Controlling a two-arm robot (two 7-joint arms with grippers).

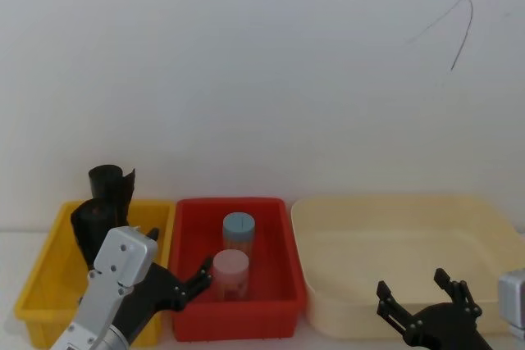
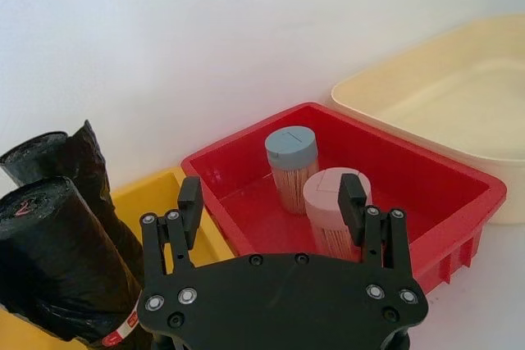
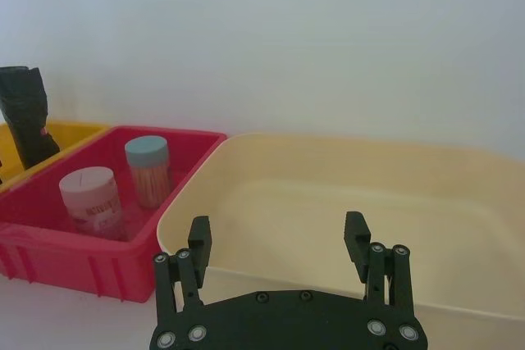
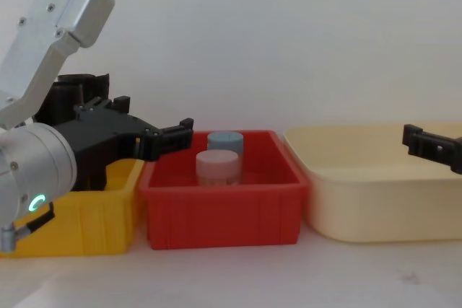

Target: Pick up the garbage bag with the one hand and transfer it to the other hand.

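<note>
The garbage bag [image 2: 57, 260] is a black roll with a red-and-white label band at its lower end. It leans in the yellow bin [image 2: 160, 190] beside a second black roll [image 2: 61, 149] that shows no label. In the head view both rolls [image 1: 100, 206] stand at the bin's back left. My left gripper [image 2: 271, 202] is open and holds nothing, hovering at the yellow bin's right side over the edge of the red bin [image 1: 283, 284], just right of the bag. It also appears as the left gripper [image 1: 182, 268] [image 4: 153, 115]. My right gripper [image 1: 418, 291] [image 3: 278, 237] is open and holds nothing, in front of the cream bin.
The red bin [image 4: 216, 210] holds two jars of sticks, one with a blue lid [image 1: 239, 227] and one with a pink lid [image 1: 230, 272]. A large cream bin [image 1: 320, 284] stands to the right. A white wall rises close behind the bins.
</note>
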